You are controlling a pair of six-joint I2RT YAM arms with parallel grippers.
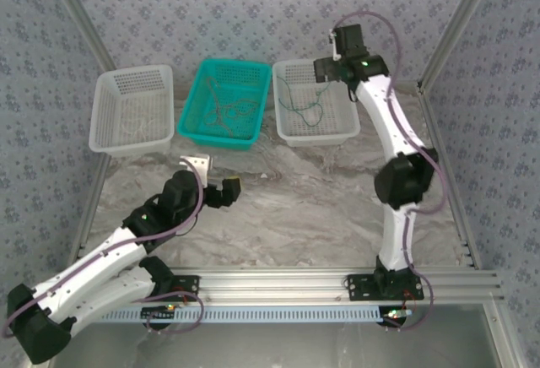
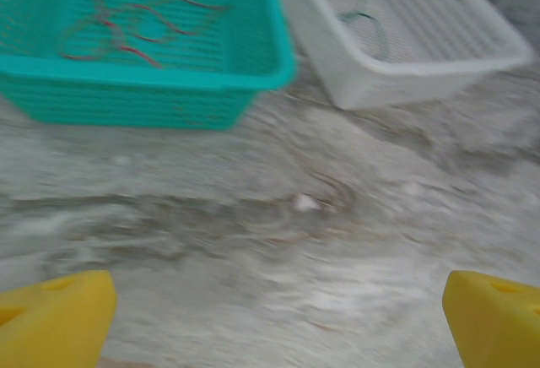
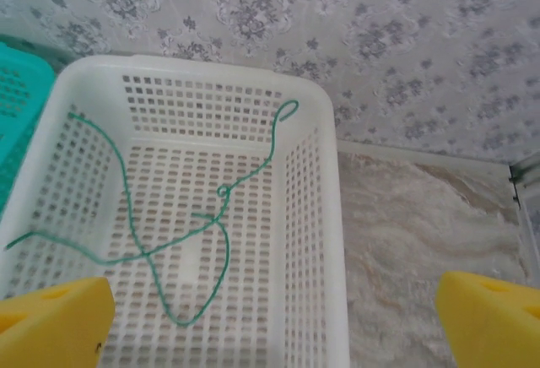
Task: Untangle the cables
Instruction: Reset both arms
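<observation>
Left pincer (image 2: 278, 322) stands spread and empty, well above the table (image 2: 278, 216). From above we see the left white basket (image 1: 135, 71), its contents unclear. Our left wrist view shows the reddish-brown cable (image 2: 126, 35) in the teal basket (image 2: 152, 89). Our right wrist view traces the green cable (image 3: 224, 192) in the right white basket (image 3: 194, 66), with the right pincer (image 3: 270, 322) agape and empty above.

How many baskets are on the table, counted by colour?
White baskets: 2
Teal basket: 1
Total: 3
</observation>
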